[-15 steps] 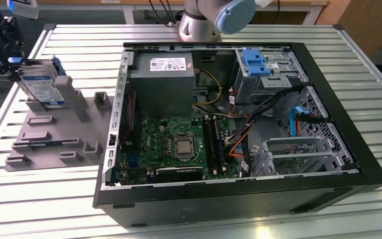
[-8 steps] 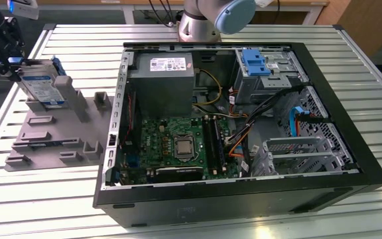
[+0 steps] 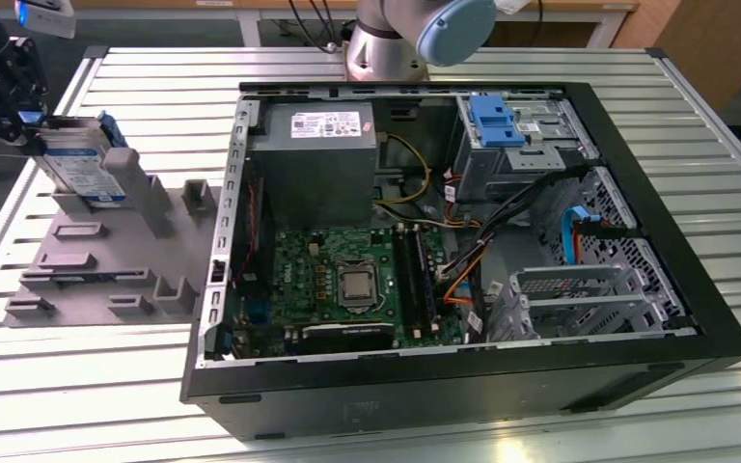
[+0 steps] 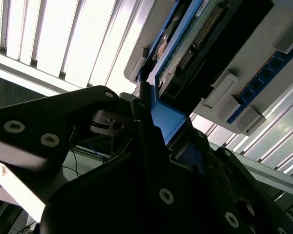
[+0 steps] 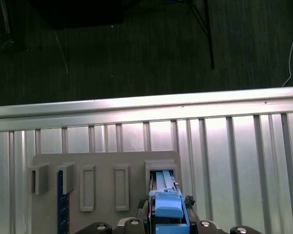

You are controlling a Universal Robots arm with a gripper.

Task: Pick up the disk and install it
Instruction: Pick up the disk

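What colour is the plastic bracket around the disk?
Blue. The bracket shows best in the first wrist view.

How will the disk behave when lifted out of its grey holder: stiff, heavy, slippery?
Probably stiff: the disk is a flat metal slab in a blue carrier. Likely heavy for its size. The fingers pinch the carrier's smooth plastic edge, so it could slip or pivot.
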